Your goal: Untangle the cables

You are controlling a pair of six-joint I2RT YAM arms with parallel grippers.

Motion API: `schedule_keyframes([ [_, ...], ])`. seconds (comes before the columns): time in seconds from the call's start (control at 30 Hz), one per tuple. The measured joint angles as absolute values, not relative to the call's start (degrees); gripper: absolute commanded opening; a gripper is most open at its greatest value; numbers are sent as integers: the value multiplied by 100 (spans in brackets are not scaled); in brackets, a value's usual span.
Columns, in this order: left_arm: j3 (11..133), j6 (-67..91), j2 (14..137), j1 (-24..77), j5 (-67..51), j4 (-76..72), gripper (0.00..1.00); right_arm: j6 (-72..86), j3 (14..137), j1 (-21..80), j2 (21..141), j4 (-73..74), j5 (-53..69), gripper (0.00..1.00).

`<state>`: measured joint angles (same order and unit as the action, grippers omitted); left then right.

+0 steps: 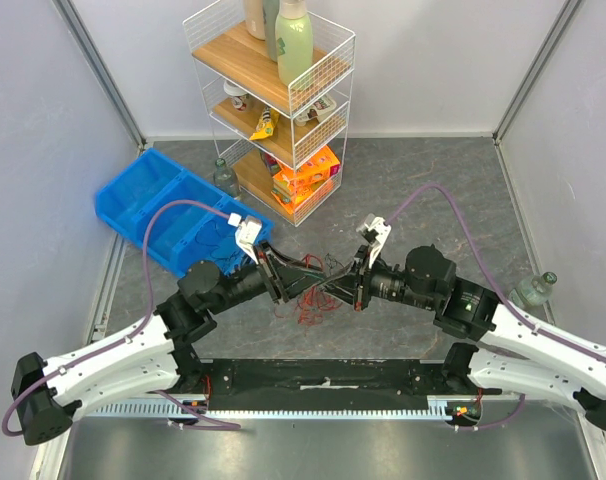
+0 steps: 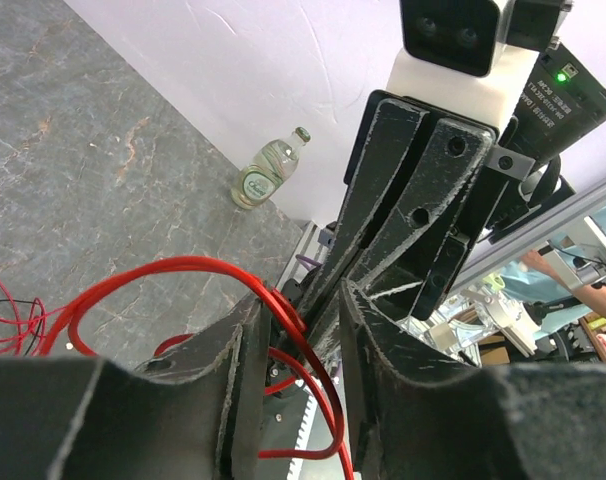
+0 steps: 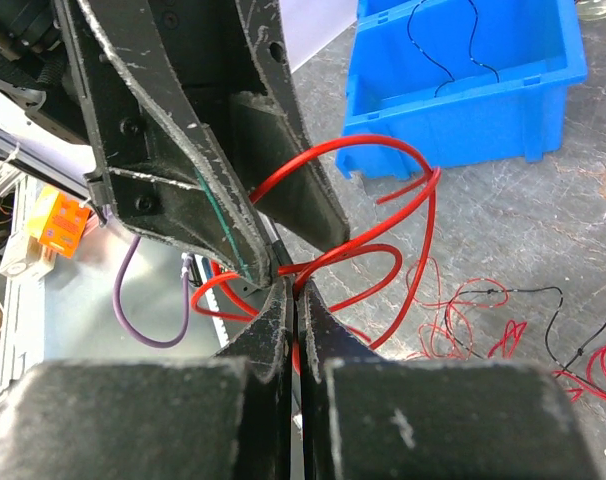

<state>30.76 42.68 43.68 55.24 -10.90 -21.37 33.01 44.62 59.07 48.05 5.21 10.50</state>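
Top cam's mounted high on the near side, looking down and away over the whole surface (image 1: 423,190). Left wrist cam faces right, right wrist cam faces left, both jammed right up close. All three catch the red cables (image 1: 308,300) mid-surface.

The cables (image 2: 183,264) look glossy, probably plastic-sheathed, the table (image 3: 543,220) matt, mottled, the bin (image 3: 453,120) smooth plastic.

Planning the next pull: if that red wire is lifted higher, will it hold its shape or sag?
Probably floppy: the red wire curls in loose loops beyond the right gripper. Likely very light, being so thin. It may snag, since more strands lie tangled on the table.
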Motion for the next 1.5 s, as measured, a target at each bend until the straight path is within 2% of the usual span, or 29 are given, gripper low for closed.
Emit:
schedule_keyframes([
  [0.2,3079,4309,4458,5524,-1061,-2130,40,3297,4425,5970,4716,395,1087,0],
  [0.37,3142,4324,4587,5524,-1072,-2121,32,3275,4375,5999,4652,388,1041,0],
  [0.43,3164,4327,4606,5527,-1087,-2126,26,3262,4364,6001,4646,386,1031,0],
  [0.5,3173,4329,4606,5527,-1100,-2128,7,3249,4362,6001,4657,384,1022,0],
  [0.53,3181,4331,4606,5527,-1118,-2132,2,3236,4357,6001,4668,384,1011,0],
  [0.57,3197,4333,4609,5535,-1133,-2132,2,3234,4351,6001,4681,379,1007,0],
  [0.6,3208,4327,4606,5542,-1151,-2130,2,3234,4348,6001,4703,375,1002,13],
  [0.67,3210,4318,4587,5542,-1146,-2099,2,3236,4348,6003,4716,366,991,48],
  [0.7,3212,4296,4554,5542,-1103,-2047,2,3232,4348,6005,4720,370,958,62],
  [0.8,3229,4110,4311,5537,-832,-1693,2,3162,4348,6025,4659,565,652,83],
  [0.87,3326,3852,4053,5537,-471,-1253,2,3109,4348,6045,4506,854,174,91],
  [1.07,4154,2858,3667,5535,1251,226,2,3039,4351,6049,3741,1564,-1135,93],
  [1.27,4696,1649,3771,5354,3457,740,2,3041,4351,6049,3771,1796,-1520,91],
  [1.37,4790,1103,4056,4794,4274,392,2,3048,4351,6049,3935,1811,-1533,91],
  [1.5,5124,1122,4783,3472,4609,292,2,3070,4313,6049,4021,1817,-1514,91],
])
